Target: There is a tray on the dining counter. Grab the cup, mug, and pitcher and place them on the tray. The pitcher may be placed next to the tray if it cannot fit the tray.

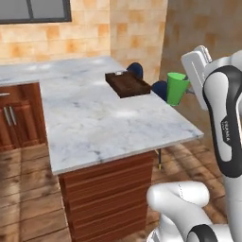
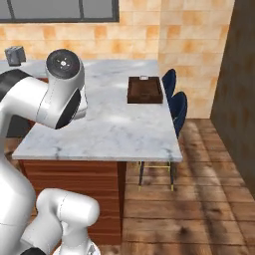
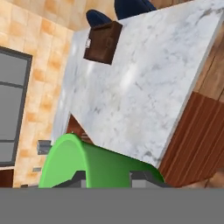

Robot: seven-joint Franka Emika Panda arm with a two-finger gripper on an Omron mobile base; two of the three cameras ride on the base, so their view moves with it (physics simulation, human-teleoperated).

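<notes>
My tool (image 3: 107,177) is clamped on the cup (image 1: 176,88), carried high beyond the desk (image 1: 108,118) edge at three o'clock of the tray (image 1: 127,83), clearing the edge before delivery.

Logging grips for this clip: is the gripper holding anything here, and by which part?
Yes: the gripper holds the green cup, its fingers on opposite sides of the cup's wall near the rim, carried in the air.

The tray (image 1: 127,83) sits on the dining counter's (image 1: 99,118) far edge, two chairs (image 2: 177,107) just behind; the cup (image 1: 176,88) hangs beside that edge.
</notes>
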